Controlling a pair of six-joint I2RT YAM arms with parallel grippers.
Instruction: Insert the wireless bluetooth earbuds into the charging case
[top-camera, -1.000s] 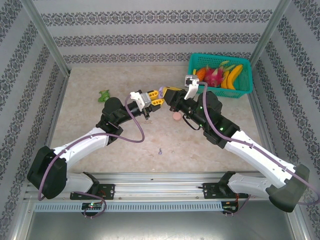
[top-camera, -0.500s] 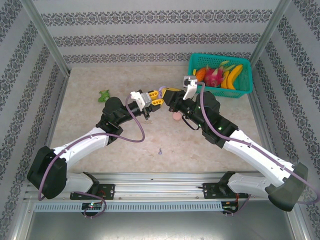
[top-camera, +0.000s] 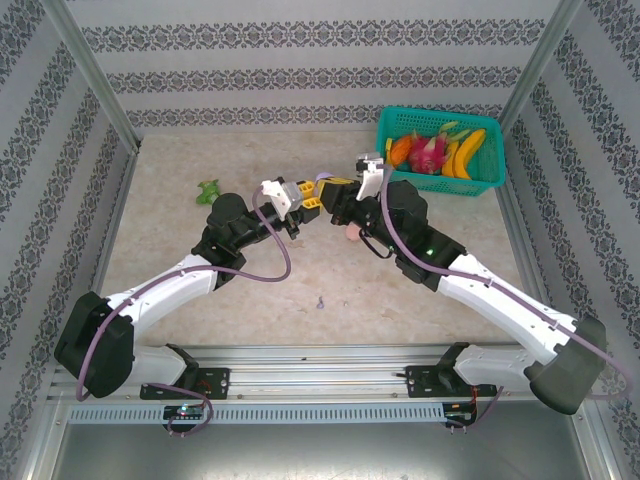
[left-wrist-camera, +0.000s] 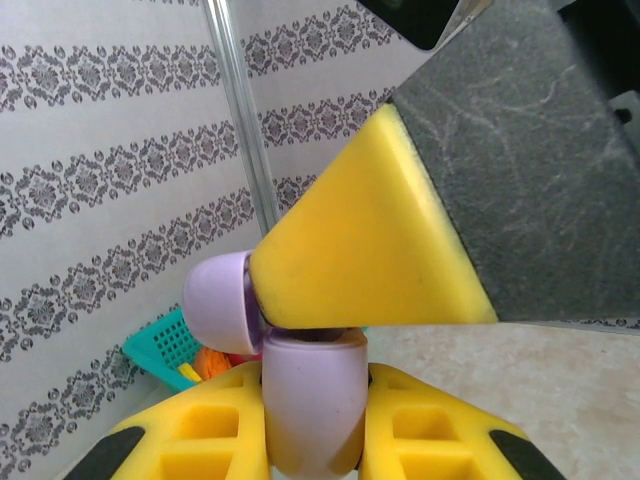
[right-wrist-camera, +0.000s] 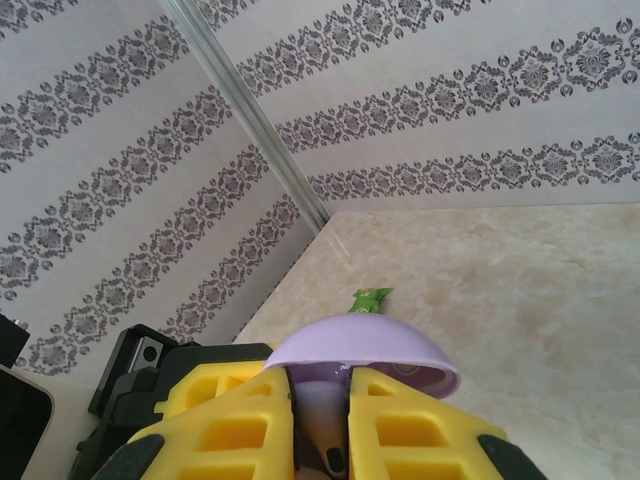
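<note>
The left gripper (top-camera: 300, 197) and right gripper (top-camera: 333, 190) met tip to tip above the middle of the tabletop (top-camera: 160, 230), toward its back edge. The left gripper's 2 yellow fingers (left-wrist-camera: 200, 440) were pressed against the sides of the lilac charging case (left-wrist-camera: 312, 400), holding it upright in the air with its lid (left-wrist-camera: 218, 302) hinged open to one side. In the left wrist view, 1 yellow fingertip (left-wrist-camera: 370, 260) of the right gripper sat right over the case's open mouth, touching its rim.

The right gripper's fingers stood close together, pinching a small pale purple earbud (right-wrist-camera: 320, 410) in the narrow gap between them, just under the domed lid.

A 2nd purple earbud (top-camera: 320, 302) lay loose on the tabletop near the middle of the front edge. A small pale pink object (top-camera: 350, 233) lay just below the right gripper; what it was could not be told. A green scrap (top-camera: 208, 190) lay toward the back left, and a teal basket (top-camera: 455, 186) of fruit stood in the back right corner.
</note>
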